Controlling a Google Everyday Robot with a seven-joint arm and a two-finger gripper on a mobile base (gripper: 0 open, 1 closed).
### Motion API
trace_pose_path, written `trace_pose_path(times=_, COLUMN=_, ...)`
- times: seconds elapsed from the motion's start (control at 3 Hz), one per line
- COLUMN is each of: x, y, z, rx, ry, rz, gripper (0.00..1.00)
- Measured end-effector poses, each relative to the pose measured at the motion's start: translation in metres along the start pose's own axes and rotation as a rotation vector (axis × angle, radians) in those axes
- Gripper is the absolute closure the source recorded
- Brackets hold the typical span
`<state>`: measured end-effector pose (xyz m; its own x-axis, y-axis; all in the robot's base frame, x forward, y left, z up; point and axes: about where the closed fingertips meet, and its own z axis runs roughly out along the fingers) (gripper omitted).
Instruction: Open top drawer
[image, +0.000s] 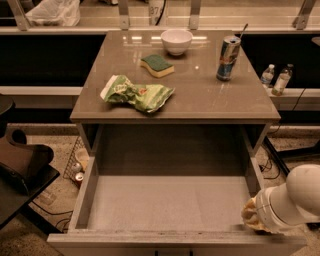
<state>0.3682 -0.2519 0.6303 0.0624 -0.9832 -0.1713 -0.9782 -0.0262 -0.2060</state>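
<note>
Top drawer open; low arm from right, jaws at front corner, spread unclear.

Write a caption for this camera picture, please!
Top drawer wide open, end effector at its front right corner, green bag on the tabletop.

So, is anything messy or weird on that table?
Only a little. The green snack bag lies crumpled near the front left of the tabletop. The sponge, white bowl and can sit tidy, nothing spilled. The top drawer is pulled far out, and the gripper is at its front right corner.
</note>
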Motion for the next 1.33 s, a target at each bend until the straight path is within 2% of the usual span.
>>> trace_pose_path(times=1.0, x=-0.0016, y=0.0005, z=0.0002, rx=-0.002, ry=0.000, rz=-0.005, gripper=0.13)
trace_pose_path(times=1.33, x=-0.0022, y=0.0008, z=0.0003, rx=-0.003, ry=0.000, rz=-0.007, gripper=0.00)
